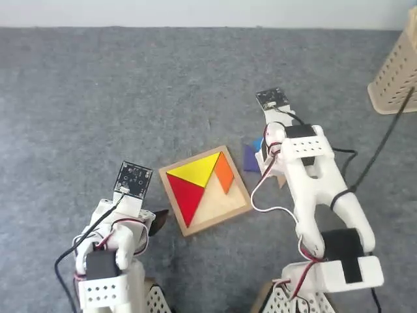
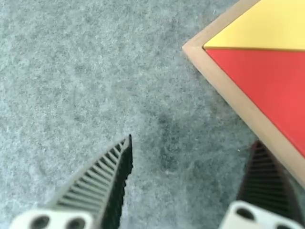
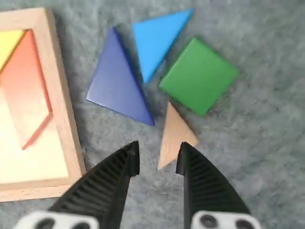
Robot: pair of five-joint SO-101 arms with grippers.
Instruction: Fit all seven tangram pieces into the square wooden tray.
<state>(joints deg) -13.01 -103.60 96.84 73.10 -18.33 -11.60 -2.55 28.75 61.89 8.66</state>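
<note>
Desk (image 1: 98,98): covered in grey felt-like fabric.
Tray (image 1: 219,220): square, wooden, set cornerwise between the two arms, flat on the desk.
In the tray: yellow triangle (image 1: 195,171) along the far side; red triangle (image 1: 186,195) edge to edge with it on the left arm's side; orange parallelogram (image 1: 223,173) against the yellow one's other edge. The rest of the tray floor is bare pale wood.
Outside the tray: four pieces lie on the fabric close together, just beside the tray's rim on the right arm's side. They are a dark blue triangle (image 3: 116,86), a light blue triangle (image 3: 155,38), a green square (image 3: 198,76) and a small wood-coloured triangle (image 3: 172,136).
Left hand (image 2: 193,143): released, jaws wide apart, over bare fabric next to the tray's corner, holding nothing.
Right hand (image 3: 158,148): released, jaws a little apart. The narrow tip of the wood-coloured triangle sits in the gap; cannot tell whether they touch.
Background: perforated tan box (image 1: 397,72) at the far edge.
</note>
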